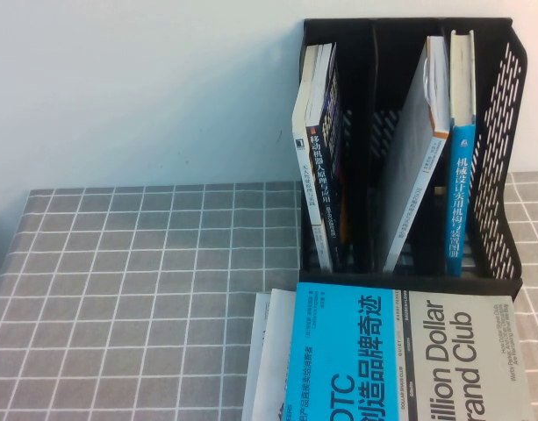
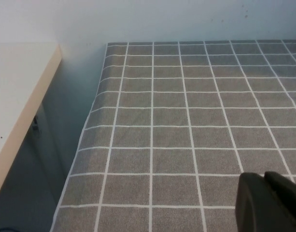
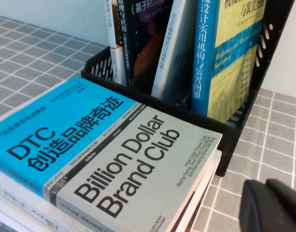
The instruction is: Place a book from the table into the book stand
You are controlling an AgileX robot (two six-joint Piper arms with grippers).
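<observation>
High view first: we see the table (image 1: 128,289), a grey cloth with a white grid, filling the lower left of the frame. At its far right stands the book stand (image 1: 505,158), a black rack with slotted side walls, taller than the books in it. Flat on the table just in front of the rack lies a stack topped by the cyan and white "Billion Dollar Brand Club" book (image 1: 400,360). Inside the rack, the dark book (image 1: 326,167) with white Chinese characters on its spine stands upright in the robot's-left slot, beside a pale book (image 1: 305,149). Further right a grey-white book (image 1: 418,149) leans, and a blue-spined book (image 1: 462,175) stands next to the right wall.

Neither arm shows from above. We find the left gripper (image 2: 268,203) as a dark tip low over bare cloth near the table's left edge, and the right gripper (image 3: 273,205) as a dark tip beside the stack, near the rack's corner. Whether either is wide, narrow or holding anything, we cannot tell.
</observation>
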